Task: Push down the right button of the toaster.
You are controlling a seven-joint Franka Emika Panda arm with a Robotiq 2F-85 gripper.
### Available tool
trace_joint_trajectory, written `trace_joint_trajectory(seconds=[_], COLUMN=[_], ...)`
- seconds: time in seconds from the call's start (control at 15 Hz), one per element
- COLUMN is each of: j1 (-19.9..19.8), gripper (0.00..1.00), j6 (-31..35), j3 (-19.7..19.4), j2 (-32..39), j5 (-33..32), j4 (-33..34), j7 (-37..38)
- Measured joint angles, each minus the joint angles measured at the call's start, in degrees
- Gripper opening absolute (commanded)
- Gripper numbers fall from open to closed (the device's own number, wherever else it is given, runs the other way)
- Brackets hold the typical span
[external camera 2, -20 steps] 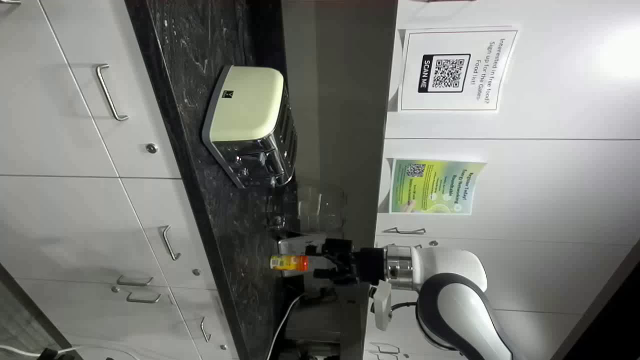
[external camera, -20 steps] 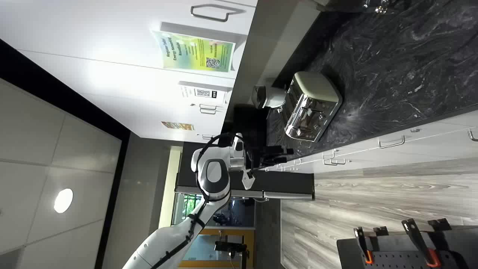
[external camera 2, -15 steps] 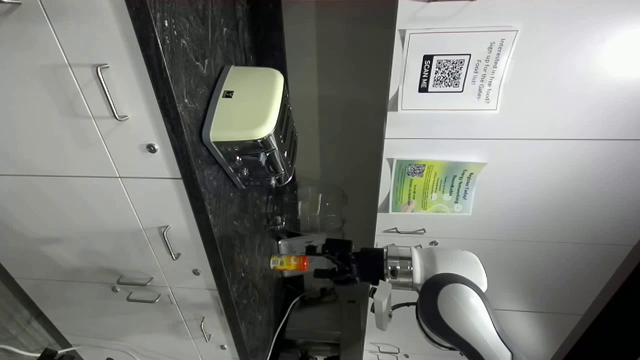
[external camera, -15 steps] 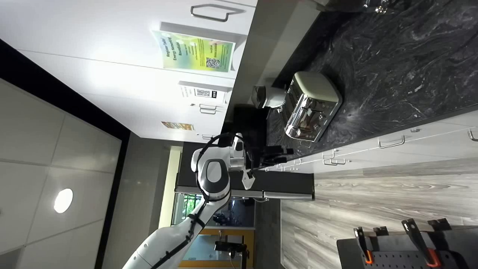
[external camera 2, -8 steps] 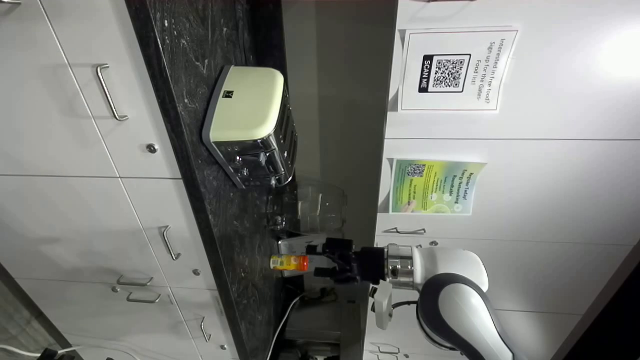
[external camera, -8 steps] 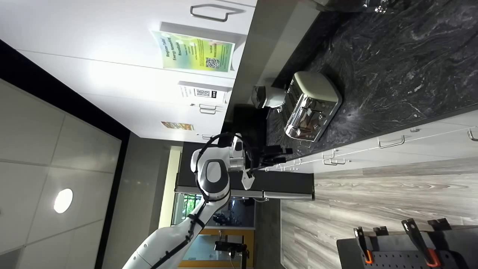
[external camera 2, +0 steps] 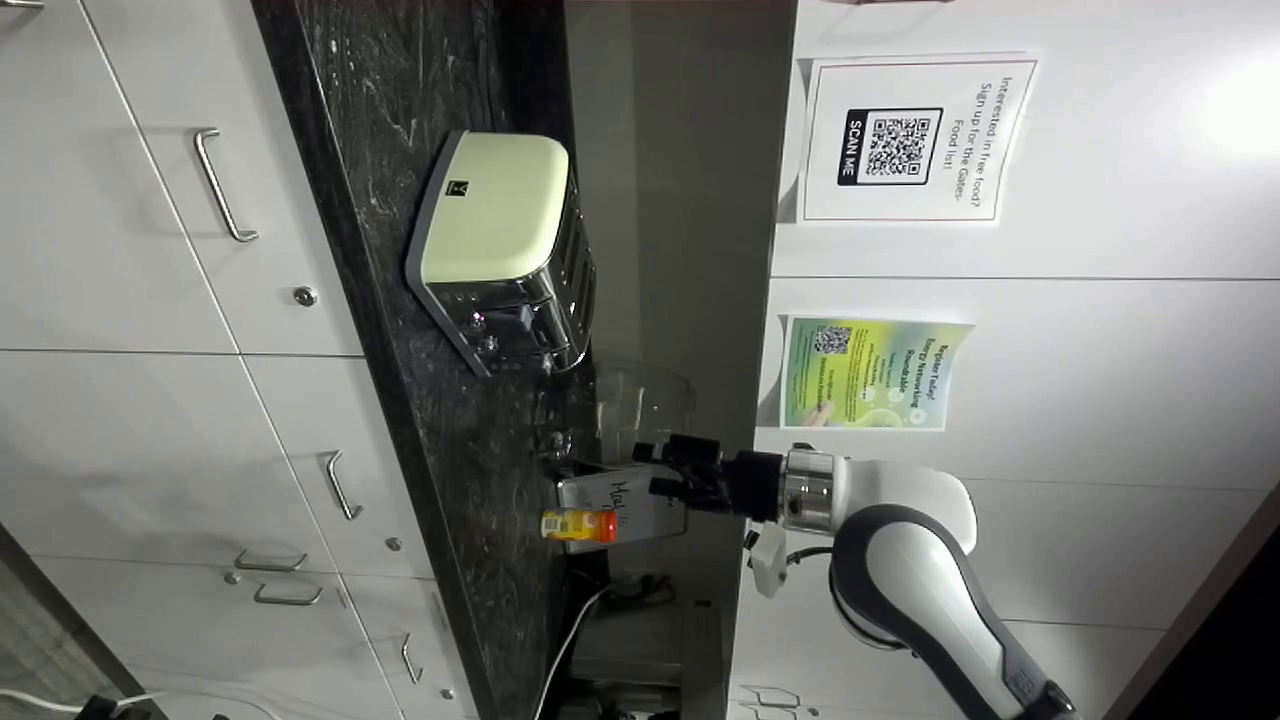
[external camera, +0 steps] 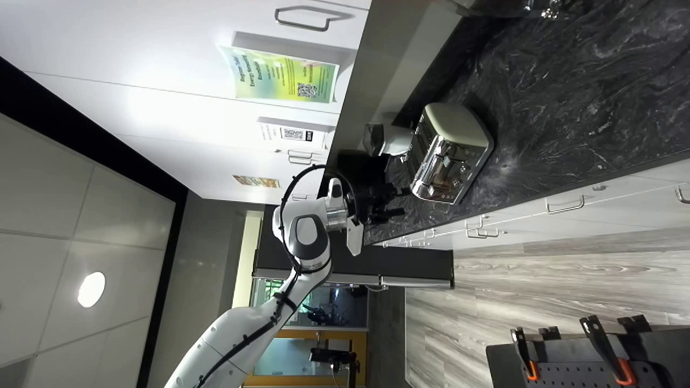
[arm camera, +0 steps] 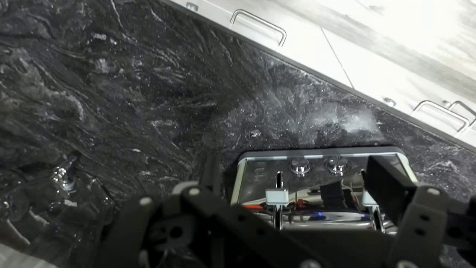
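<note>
The toaster, shiny chrome with pale green sides, stands on the dark counter in both exterior views. In the wrist view its base edge points to the picture's top. Two pale levers sit on its front at about equal height. The picture-left lever shows fully; the picture-right lever is partly hidden behind a finger. My gripper is open and empty, above the counter and apart from the toaster. In the wrist view its fingers spread over the toaster's front.
A yellow bottle with a red cap, a grey board with writing and a clear container stand near my gripper. Two round knobs sit near the toaster's base. White upper cabinets hang over the counter.
My gripper has moved towards the toaster and a little up, uncovering more of the grey board. The arm has turned slightly. The toaster has not moved, and the gripper stays open.
</note>
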Motion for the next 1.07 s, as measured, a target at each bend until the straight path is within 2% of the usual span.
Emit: trace_joint_trajectory(seconds=[0.4, 0.67, 1.07], j1=[0.0, 0.0, 0.01], gripper=[1.0, 1.0, 1.0], j6=[6.06, 8.35, 8.57], j3=[-1.81, -2.43, -2.52], j2=[11.82, 18.62, 21.03], j5=[-0.11, -0.01, 0.0], j4=[7.54, 11.06, 12.7], j7=[-5.06, -5.44, -5.44])
